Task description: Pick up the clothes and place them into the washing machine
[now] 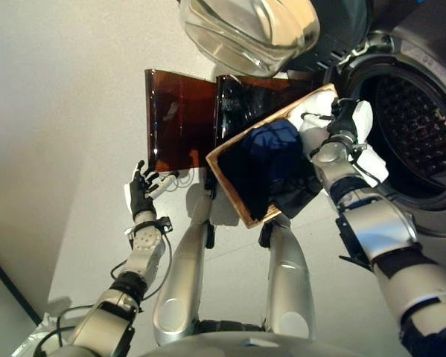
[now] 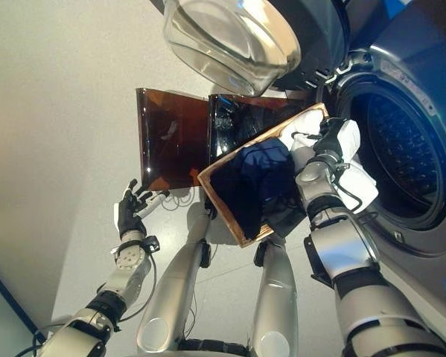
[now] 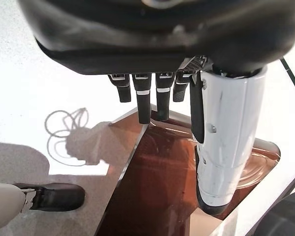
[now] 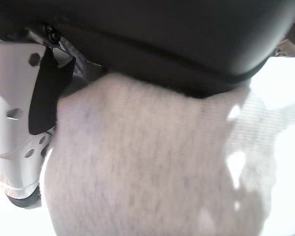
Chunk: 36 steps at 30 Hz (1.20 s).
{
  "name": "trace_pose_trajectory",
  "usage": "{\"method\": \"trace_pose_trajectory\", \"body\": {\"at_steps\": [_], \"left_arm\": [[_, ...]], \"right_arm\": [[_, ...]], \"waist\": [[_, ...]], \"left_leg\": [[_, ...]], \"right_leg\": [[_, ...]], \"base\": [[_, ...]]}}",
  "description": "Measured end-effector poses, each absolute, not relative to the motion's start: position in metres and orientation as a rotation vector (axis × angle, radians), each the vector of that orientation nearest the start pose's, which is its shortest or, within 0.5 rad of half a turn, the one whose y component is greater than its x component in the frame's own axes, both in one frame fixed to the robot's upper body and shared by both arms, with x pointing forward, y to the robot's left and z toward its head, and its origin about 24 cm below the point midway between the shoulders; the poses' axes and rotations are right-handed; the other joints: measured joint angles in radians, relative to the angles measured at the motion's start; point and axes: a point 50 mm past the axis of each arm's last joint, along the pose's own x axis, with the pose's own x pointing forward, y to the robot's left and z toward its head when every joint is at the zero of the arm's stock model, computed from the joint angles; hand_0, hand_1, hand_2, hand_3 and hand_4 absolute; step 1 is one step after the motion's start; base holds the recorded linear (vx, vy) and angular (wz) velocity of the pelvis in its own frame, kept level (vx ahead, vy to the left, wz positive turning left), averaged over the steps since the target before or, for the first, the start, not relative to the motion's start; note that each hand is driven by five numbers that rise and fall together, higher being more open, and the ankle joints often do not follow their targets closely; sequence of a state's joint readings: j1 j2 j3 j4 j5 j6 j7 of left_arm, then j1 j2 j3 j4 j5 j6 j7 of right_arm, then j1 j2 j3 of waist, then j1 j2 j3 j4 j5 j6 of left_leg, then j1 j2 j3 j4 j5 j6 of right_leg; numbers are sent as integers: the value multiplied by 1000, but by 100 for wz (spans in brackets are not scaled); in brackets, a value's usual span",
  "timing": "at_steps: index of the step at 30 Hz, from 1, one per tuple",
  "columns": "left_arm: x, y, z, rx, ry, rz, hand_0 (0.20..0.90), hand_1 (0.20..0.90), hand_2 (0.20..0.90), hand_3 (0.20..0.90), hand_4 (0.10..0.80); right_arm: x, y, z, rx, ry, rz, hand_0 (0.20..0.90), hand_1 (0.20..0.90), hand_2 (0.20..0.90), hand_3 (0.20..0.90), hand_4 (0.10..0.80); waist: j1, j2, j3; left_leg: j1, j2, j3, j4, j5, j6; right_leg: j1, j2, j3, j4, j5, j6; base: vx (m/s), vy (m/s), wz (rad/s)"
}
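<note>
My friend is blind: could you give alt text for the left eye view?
The right hand holds a white cloth beside the open washer drum. A tilted brown bin holds dark clothes; the left hand hangs open nearby.

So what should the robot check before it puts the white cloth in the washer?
1. Washing machine door open: ok.
2. White cloth held by the right hand: ok, it drapes over the hand.
3. Drum opening clear: ok, nothing shows inside.
4. Left hand out of the way: ok, open, beside the brown boxes.
5. Dark blue garment in the tilted box: not ok, not yet loaded.
6. How firm the grip is: cannot tell.
</note>
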<state>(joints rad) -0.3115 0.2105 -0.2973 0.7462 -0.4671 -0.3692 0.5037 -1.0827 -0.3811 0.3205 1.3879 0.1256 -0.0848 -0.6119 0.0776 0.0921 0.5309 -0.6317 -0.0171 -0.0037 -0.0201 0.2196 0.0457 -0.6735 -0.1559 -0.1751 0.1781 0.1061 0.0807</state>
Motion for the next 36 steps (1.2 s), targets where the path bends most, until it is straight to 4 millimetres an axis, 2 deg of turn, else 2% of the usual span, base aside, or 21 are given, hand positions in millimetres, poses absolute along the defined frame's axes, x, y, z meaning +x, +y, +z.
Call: {"method": "trace_pose_trajectory", "body": {"at_steps": [11, 13, 21, 28, 36], "left_arm": [[286, 171, -21, -76, 179, 369, 900, 900, 900, 900, 800], [285, 168, -24, -68, 195, 352, 900, 900, 900, 900, 800], [283, 167, -29, -67, 217, 356, 900, 900, 900, 900, 800], [280, 166, -32, -78, 234, 363, 900, 900, 900, 900, 800], [274, 166, -42, -77, 279, 373, 900, 900, 900, 900, 800]], "right_arm": [[398, -221, 116, -536, 82, -585, 200, 200, 200, 200, 300], [394, -217, 107, -526, 83, -563, 200, 200, 200, 200, 300], [388, -197, 88, -428, 74, -501, 200, 200, 200, 200, 300], [372, -185, 68, -200, 69, -480, 200, 200, 200, 200, 300], [362, -180, 51, 256, 97, -537, 200, 200, 200, 200, 300]], "waist": [[-5, 0, 0], [-8, 0, 0], [-29, -1, 0], [-41, -4, 2], [-59, -7, 2]], "left_leg": [[31, 0, 12, 1, 3, 3], [55, 0, 12, 0, 3, 3], [97, 1, 14, -1, 3, 3], [162, 2, 24, -7, -2, 9], [214, 2, 28, -20, -1, 8]], "right_leg": [[13, 0, 21, 27, -1, -1], [36, 0, 21, 27, -1, -1], [77, 1, 25, 25, -1, -2], [145, 1, 27, 8, -3, -4], [194, 1, 26, 1, -6, -1]], "base": [[-3, -1, -2], [0, 0, 0], [4, 2, 0], [19, 1, -3], [7, 2, 0]]}}
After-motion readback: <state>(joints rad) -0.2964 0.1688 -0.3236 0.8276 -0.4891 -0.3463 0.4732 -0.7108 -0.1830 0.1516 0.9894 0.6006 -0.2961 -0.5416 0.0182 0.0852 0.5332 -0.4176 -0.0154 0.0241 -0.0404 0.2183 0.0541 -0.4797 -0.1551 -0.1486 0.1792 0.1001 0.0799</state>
